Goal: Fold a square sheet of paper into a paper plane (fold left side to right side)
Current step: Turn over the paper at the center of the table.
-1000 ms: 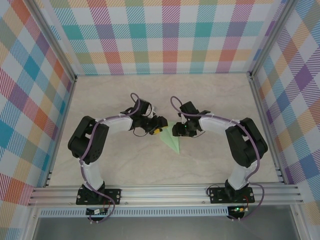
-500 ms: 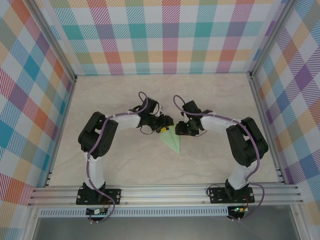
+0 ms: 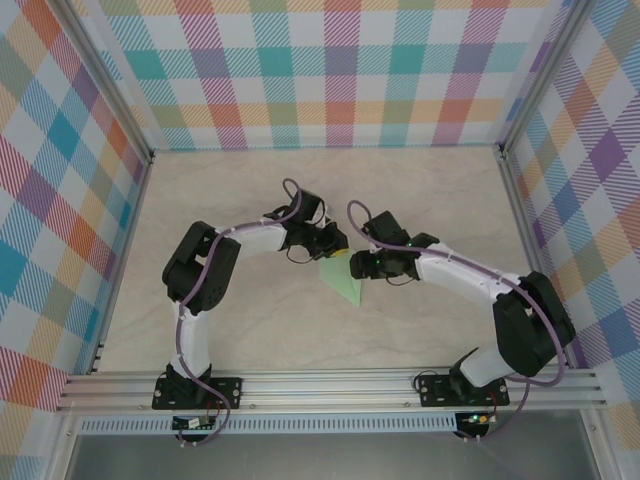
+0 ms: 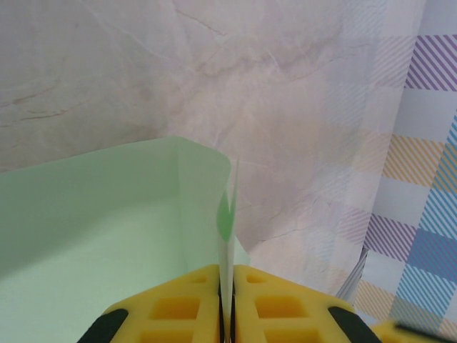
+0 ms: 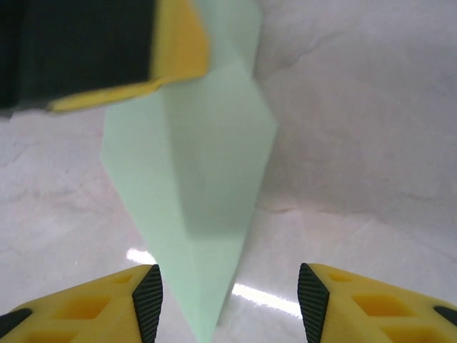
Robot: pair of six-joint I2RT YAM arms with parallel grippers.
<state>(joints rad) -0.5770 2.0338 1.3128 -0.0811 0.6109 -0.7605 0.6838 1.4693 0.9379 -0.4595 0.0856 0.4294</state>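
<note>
The square sheet of paper is folded into a pale green pointed paper plane (image 3: 343, 283) that lies mid-table with its tip toward the near edge. My left gripper (image 3: 336, 253) is at the plane's far end. In the left wrist view its yellow fingers (image 4: 178, 307) are shut on a raised flap of the paper (image 4: 226, 250), and the rest of the sheet (image 4: 93, 229) spreads to the left. My right gripper (image 3: 358, 266) hovers just right of the plane. Its jaws (image 5: 228, 304) are open with the plane's tip (image 5: 203, 214) below and between them, untouched.
The beige marbled tabletop (image 3: 250, 200) is enclosed by plaid walls (image 3: 330, 70) and an aluminium frame, with a rail (image 3: 330, 385) along the near edge. The two grippers stand very close together over the paper.
My left gripper moved right to the paper's far end and closed on its flap. The right arm stretched out flatter, and its gripper shifted slightly toward the near edge, still open.
</note>
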